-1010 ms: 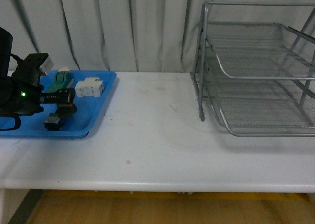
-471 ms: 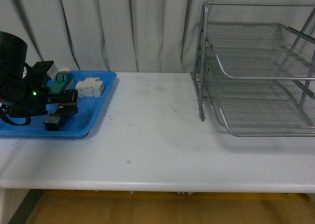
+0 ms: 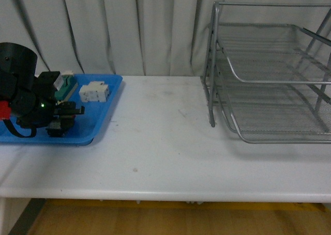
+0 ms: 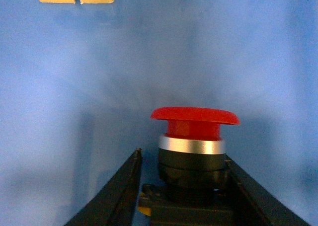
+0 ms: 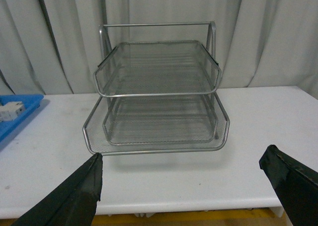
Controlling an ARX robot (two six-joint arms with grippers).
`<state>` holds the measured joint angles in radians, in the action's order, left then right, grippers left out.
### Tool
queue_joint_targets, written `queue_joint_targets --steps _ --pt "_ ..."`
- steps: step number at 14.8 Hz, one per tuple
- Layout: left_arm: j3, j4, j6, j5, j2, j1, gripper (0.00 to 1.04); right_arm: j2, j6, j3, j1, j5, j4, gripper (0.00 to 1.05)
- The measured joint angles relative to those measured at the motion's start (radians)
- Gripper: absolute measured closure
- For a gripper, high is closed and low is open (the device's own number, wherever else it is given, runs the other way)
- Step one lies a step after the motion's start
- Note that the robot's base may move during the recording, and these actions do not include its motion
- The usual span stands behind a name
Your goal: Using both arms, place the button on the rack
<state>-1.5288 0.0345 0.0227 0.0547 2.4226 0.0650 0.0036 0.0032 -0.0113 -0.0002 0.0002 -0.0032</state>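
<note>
The button (image 4: 194,136), red mushroom cap on a black body, lies in the blue tray (image 4: 74,77). My left gripper (image 4: 184,186) is open, with its two black fingers on either side of the button's body. In the front view the left arm (image 3: 23,103) is low over the tray (image 3: 106,111) at the far left and hides the button. The silver wire rack (image 3: 269,75) stands at the right of the table; it also shows in the right wrist view (image 5: 156,94). My right gripper (image 5: 184,186) is open and empty, in front of the rack and off the table's edge.
A white block (image 3: 94,92) and a green-and-cream block (image 3: 66,82) lie in the blue tray behind the left arm. The white table (image 3: 165,137) stretches between tray and rack. A grey curtain hangs behind.
My left arm has dropped lower over the tray and shifted slightly right, bringing its open fingers down around the button. The rack has not moved.
</note>
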Motion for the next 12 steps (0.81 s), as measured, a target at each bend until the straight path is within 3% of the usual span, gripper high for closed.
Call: queue_joint_targets --steps 1,2,5,8,12 --pt "0.037 0.022 0.002 0.009 -0.022 -0.001 0.64 0.0 0.0 0.0 0.0 0.0 0.0 0.06" --pt "0.099 0.048 0.008 0.027 -0.065 -0.007 0.68 0.0 0.0 0.0 0.0 0.0 0.0 0.06" --pt "0.293 0.147 0.035 0.072 -0.283 -0.017 0.68 0.0 0.0 0.0 0.0 0.0 -0.001 0.06" --pt "0.562 0.228 0.065 0.11 -0.721 0.011 0.68 0.0 0.0 0.0 0.0 0.0 0.0 0.06" --pt "0.573 0.219 0.08 0.103 -0.709 0.013 0.69 0.0 0.0 0.0 0.0 0.0 -0.002 0.06"
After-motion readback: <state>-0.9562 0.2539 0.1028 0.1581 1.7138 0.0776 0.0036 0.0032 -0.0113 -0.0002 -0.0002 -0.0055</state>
